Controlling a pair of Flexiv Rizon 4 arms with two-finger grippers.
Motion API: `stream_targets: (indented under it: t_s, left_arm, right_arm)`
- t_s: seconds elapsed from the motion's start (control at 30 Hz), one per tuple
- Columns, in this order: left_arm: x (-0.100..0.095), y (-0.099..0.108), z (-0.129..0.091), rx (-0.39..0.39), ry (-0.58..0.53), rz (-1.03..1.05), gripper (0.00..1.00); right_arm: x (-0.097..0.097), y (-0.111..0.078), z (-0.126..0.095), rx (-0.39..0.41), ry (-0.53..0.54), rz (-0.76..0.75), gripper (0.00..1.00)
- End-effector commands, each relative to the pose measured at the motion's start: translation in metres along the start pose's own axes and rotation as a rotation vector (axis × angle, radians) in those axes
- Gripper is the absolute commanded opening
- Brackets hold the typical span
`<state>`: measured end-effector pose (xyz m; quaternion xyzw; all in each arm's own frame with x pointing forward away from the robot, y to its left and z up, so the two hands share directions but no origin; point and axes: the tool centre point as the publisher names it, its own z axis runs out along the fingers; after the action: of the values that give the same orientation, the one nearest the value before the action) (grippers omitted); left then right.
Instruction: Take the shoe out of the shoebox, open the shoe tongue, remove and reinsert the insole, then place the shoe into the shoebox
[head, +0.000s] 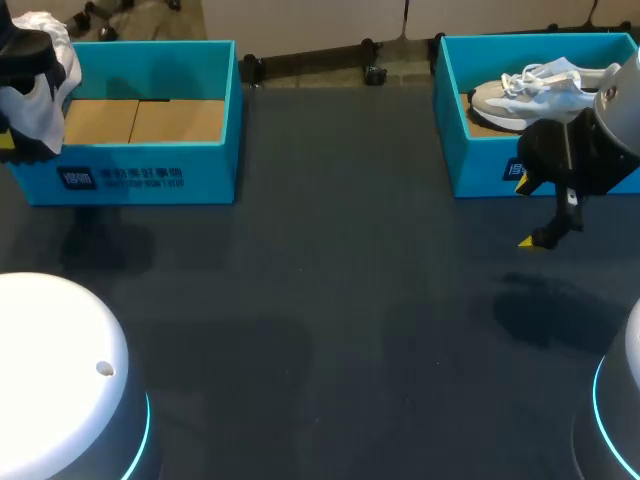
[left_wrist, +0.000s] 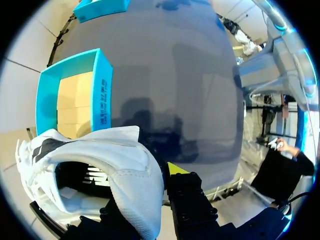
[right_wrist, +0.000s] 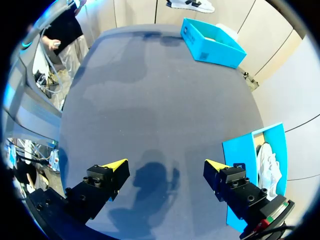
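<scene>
While I am watching all three feeds, my left gripper (left_wrist: 150, 181) is clamping a white shoe (left_wrist: 112, 160) by the wall of its collar. One yellow tip is showing just outside that wall. The other finger is hidden by the shoe, so I am judging the grip from the shoe hanging in the air. From the left wrist the shoe's opening is facing the camera, and dark stripes are showing on its outer side. From overhead it is hanging at the left end of the left box (head: 150, 178), above the rim. That box is sitting at the far left of the table (head: 330, 310), and brown cardboard (head: 140, 122) is lining its floor.

My right gripper (right_wrist: 165, 166) is hanging over the tabletop with its fingers spread wide, and only its own shadow (right_wrist: 155, 177) is lying under the gap. It is hovering just in front of the right box (head: 478, 165), near the front wall and apart from it. From the right wrist that box is lying just beside one finger. A grey shoe (head: 525, 92) with white laces is resting inside the right box, toe toward the table's middle. Its heel end is hidden behind my right arm (head: 610, 130). The two boxes are standing well apart along the far edge.
</scene>
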<state>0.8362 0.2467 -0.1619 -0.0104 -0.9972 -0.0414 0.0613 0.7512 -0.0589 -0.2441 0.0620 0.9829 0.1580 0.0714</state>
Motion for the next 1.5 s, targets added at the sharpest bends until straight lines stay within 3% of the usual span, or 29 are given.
stream_targets:
  t_s: [0.03, 0.43, 0.73, 1.13, 1.5]
  left_arm:
    - [-0.015, 0.009, 0.007, -0.021, -0.019, 0.014, 0.0]
    - [-0.076, 0.048, 0.0, -0.01, -0.084, 0.056, 0.0]
    - [-0.109, 0.057, -0.004, -0.036, -0.106, 0.109, 0.0]
    - [-0.154, 0.07, 0.008, 0.01, -0.065, 0.109, 0.0]
    - [-0.154, 0.07, 0.008, 0.01, -0.065, 0.109, 0.0]
  right_arm:
    - [0.0, 0.0, 0.001, 0.001, -0.001, 0.0, 1.0]
    - [0.0, 0.0, 0.001, 0.001, -0.001, 0.0, 1.0]
    - [0.0, 0.0, 0.001, 0.001, -0.001, 0.0, 1.0]
    - [0.0, 0.0, 0.001, 0.001, -0.001, 0.0, 1.0]
    - [0.0, 0.0, 0.001, 0.001, -0.001, 0.0, 1.0]
